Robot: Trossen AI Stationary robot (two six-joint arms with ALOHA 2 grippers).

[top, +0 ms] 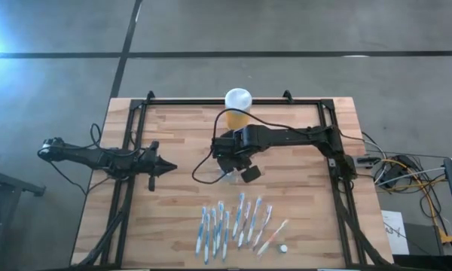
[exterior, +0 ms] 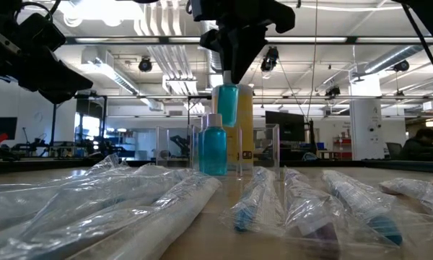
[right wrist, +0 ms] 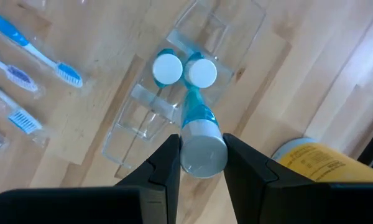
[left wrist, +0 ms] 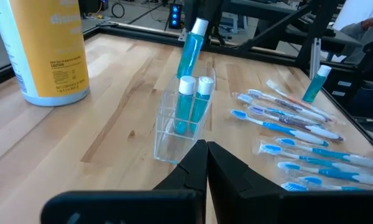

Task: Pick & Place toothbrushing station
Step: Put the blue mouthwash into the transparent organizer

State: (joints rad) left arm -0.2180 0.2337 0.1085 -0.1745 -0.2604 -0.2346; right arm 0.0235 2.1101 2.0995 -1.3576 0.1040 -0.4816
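2 white-capped blue bottles (right wrist: 185, 70) already stand in the clear plastic compartmented holder (right wrist: 174, 93) directly below the right gripper (right wrist: 201, 163), clamped on a 3rd tilted bottle (right wrist: 199, 134), which should be straightened, then lowered slowly.

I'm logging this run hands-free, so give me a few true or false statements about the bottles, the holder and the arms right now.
1. The right gripper holds a blue bottle by its cap above the clear holder. True.
2. The holder is empty. False: two blue bottles already stand in it.
3. The yellow jar lies on its side. False: it stands upright.
4. The left gripper waits apart from the holder, fingers together. True.
5. Wrapped toothbrushes lie on the table. True.
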